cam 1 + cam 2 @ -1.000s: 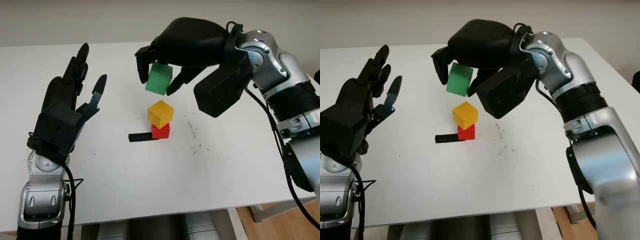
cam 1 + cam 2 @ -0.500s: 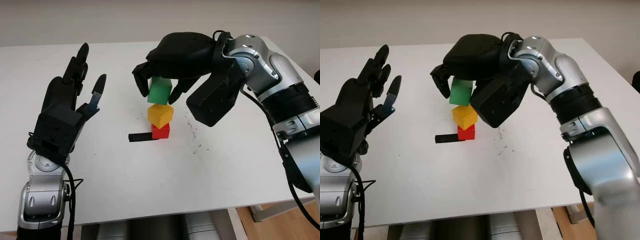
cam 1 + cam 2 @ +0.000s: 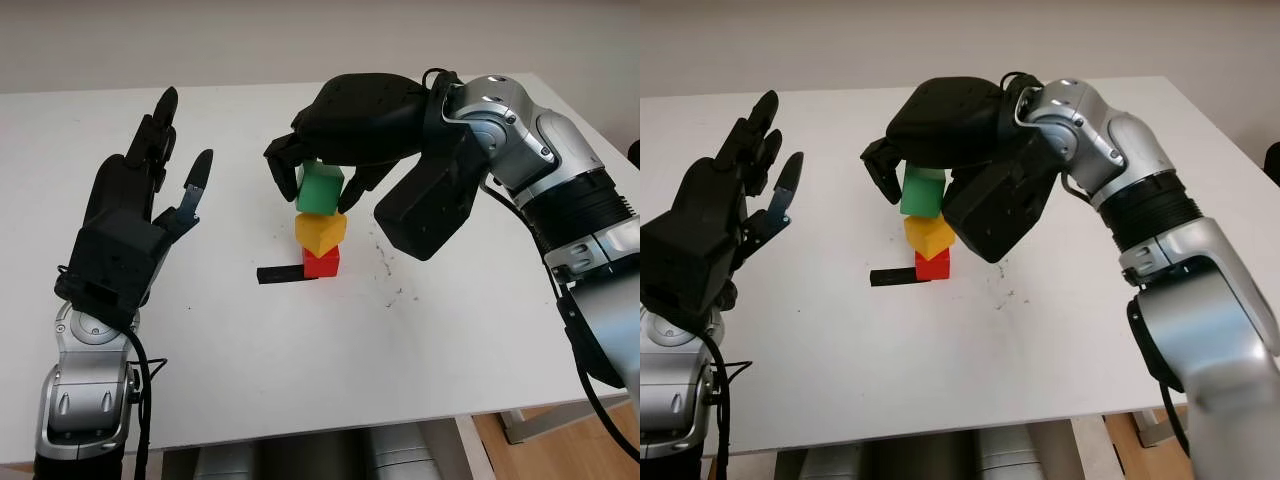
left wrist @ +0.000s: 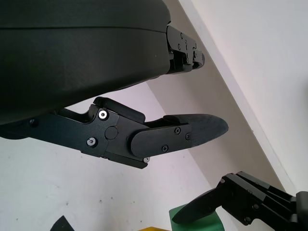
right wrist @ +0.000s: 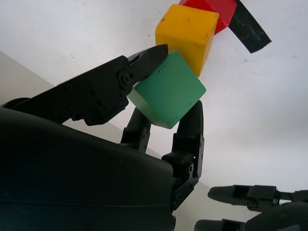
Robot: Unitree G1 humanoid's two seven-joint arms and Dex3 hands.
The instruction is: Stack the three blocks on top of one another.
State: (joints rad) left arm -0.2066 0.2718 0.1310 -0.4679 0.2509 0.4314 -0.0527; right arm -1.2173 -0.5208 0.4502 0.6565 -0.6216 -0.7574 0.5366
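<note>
Three blocks are nearly stacking: the right hand [image 3: 322,178] is gripping the green block [image 3: 320,188] just above the yellow block [image 3: 320,231]; it should lower it and release gently, straight.

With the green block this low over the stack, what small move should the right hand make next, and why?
Probably lower the block a little more, then open the fingers and release. The right hand holds the green cube block seemingly just above the yellow cube block, which sits on the red cube block. The left hand is open, off to the side.
</note>
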